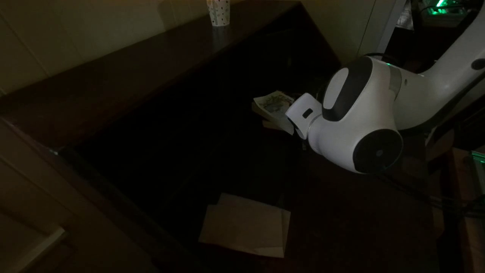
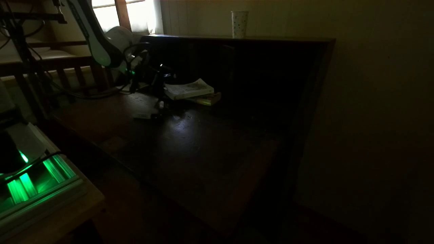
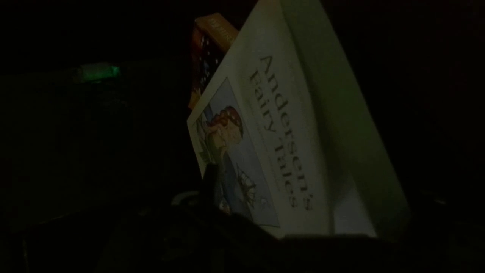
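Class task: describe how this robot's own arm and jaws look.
The arm is white and rounded, with a dark panel, a black round cap and a tiny green light. A dark cable curves beside it. The jaws look dark; the gloom hides their finer markings.

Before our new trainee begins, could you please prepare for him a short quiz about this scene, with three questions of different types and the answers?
1. Multiple choice. How is the dotted cup placed on the high ledge? A, on its side; B, upside down; C, upright.
2. True or false? No other book lies under the pale book.
3. Short answer. In the wrist view, what title does the pale book carry?

Key
1. C, upright.
2. False: a second book lies under it, partly showing.
3. Andersen's Fairy Tales.
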`<state>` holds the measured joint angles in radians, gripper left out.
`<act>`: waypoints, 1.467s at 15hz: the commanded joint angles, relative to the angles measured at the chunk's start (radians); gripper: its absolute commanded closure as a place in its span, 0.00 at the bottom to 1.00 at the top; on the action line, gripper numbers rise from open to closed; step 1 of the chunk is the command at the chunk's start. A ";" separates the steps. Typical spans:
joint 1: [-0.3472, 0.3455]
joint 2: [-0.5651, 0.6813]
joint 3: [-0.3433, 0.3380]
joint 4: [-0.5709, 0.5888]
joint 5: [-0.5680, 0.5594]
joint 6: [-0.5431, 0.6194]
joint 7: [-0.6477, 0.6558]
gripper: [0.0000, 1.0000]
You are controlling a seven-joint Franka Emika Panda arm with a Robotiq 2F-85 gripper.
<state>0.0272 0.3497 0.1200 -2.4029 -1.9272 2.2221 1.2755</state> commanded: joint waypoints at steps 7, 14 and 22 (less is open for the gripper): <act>-0.008 0.091 0.003 0.041 0.012 -0.038 0.007 0.37; -0.038 0.124 -0.007 0.065 -0.008 0.002 0.025 0.78; -0.053 0.011 0.002 0.003 -0.079 0.090 0.144 0.94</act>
<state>-0.0039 0.3621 0.1185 -2.3794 -1.9566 2.2390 1.3537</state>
